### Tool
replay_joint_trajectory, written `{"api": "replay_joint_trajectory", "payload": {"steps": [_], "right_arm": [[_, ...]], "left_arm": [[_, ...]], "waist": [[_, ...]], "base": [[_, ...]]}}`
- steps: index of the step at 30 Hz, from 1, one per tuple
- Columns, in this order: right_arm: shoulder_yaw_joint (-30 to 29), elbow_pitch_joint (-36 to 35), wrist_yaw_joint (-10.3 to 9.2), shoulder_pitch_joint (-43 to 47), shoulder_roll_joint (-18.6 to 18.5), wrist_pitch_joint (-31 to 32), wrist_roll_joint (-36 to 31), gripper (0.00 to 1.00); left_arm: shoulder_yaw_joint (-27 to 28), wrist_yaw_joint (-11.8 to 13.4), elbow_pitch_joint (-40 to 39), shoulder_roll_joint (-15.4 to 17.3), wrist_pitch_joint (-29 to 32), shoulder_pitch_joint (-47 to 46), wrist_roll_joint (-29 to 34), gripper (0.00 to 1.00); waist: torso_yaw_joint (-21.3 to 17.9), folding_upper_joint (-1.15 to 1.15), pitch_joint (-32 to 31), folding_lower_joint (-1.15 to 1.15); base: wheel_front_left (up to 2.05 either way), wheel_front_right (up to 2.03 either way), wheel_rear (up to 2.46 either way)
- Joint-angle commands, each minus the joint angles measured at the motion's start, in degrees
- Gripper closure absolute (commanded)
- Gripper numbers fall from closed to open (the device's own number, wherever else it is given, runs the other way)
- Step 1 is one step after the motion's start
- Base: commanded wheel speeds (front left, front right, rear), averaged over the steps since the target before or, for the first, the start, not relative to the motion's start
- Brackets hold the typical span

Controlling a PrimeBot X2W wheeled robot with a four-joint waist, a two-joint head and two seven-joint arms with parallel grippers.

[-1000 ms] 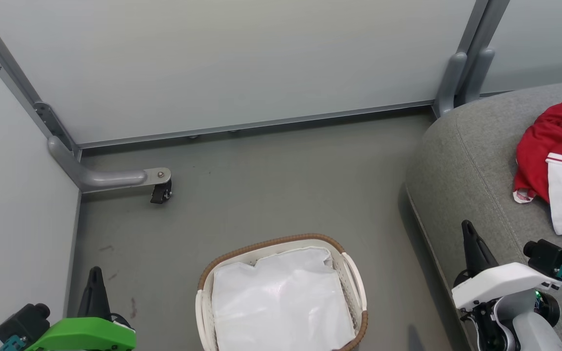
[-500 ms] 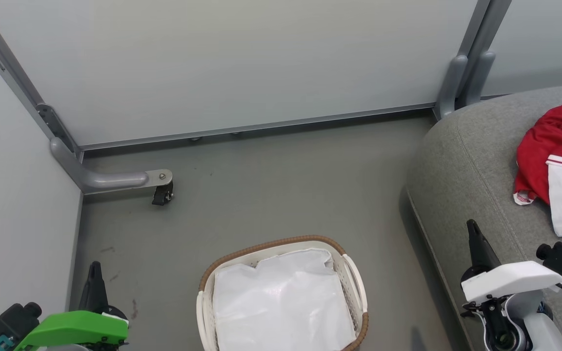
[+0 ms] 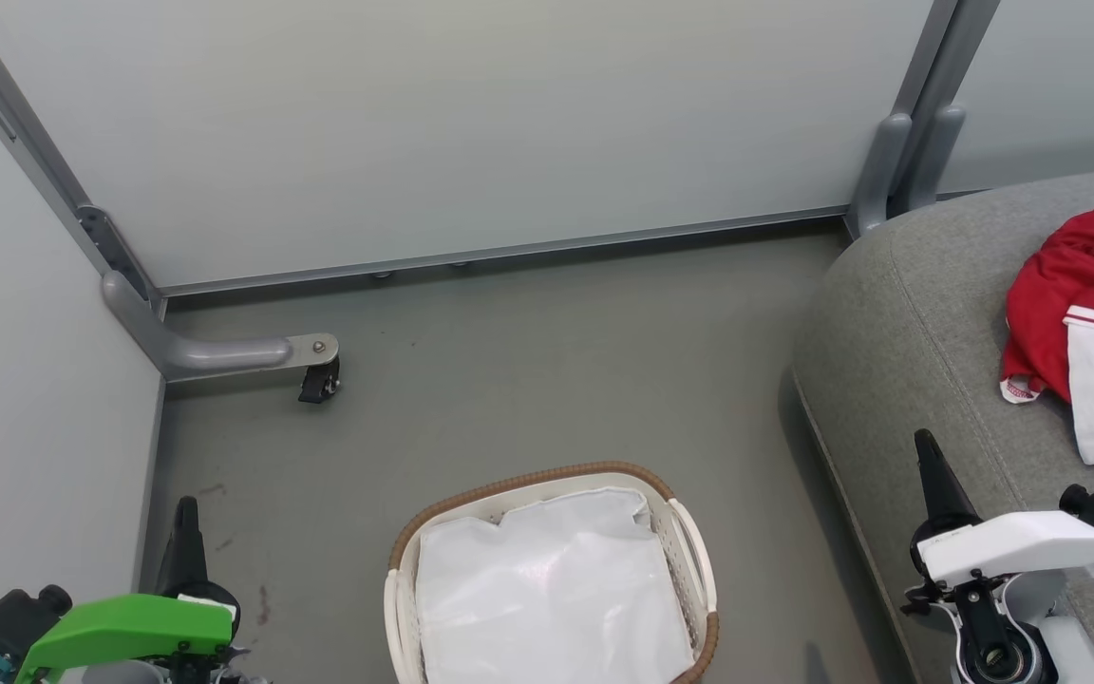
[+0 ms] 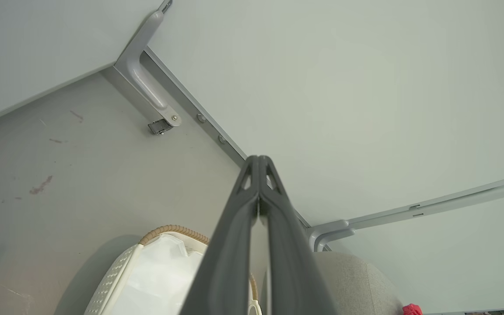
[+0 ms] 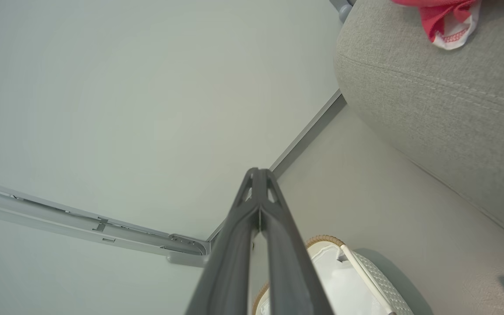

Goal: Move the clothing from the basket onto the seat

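Now, your left gripper [image 3: 186,532] has its two long dark fingers pressed flat together, tapering to a single point and closed on themselves. Your right gripper [image 3: 930,470] is the same, fingers shut tip to tip.

The clothing [image 3: 1065,275] lies ahead and to the right of the right gripper, well apart from it. It is a soft, crumpled red garment with a white panel edged by a thin red stripe, and a ribbed red-and-white cuff pokes out at its near corner. It rests on the seat [image 3: 898,313], a grey woven-fabric sofa cushion with a rounded edge and a stitched seam along it.

Between your two grippers stands the basket [image 3: 528,480]: oval, cream plastic, with perforated walls, a brown woven rim and a slim loop handle on the side toward the right gripper. Inside it lies the white fabric liner [image 3: 547,598], smooth and lightly wrinkled. The basket stands on the matte grey floor [image 3: 547,361].

Ahead of the left gripper, a curved grey metal foot with a small black caster [image 3: 319,385] sticks out from the pale partition panels [image 3: 471,123].
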Motion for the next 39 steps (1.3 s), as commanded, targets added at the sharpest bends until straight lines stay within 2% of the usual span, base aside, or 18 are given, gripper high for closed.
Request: {"api": "replay_joint_trajectory", "payload": {"steps": [1,39], "right_arm": [[-0.26,-0.95,-0.02,0.02,-0.42,0.42,1.8,1.0],[-1.63,-3.49,-0.04,1.4,-0.57,5.77,22.9,1.0]], "left_arm": [[0.26,0.01,-0.83,0.18,0.39,-1.46,-1.66,1.0],[1.02,0.01,-2.97,-0.23,5.77,-2.73,-21.17,1.0]], "waist": [[0.02,0.0,-0.05,0.0],[0.51,0.0,-1.15,0.0]], "base": [[0.0,0.0,0.0],[0.0,0.0,0.0]]}}
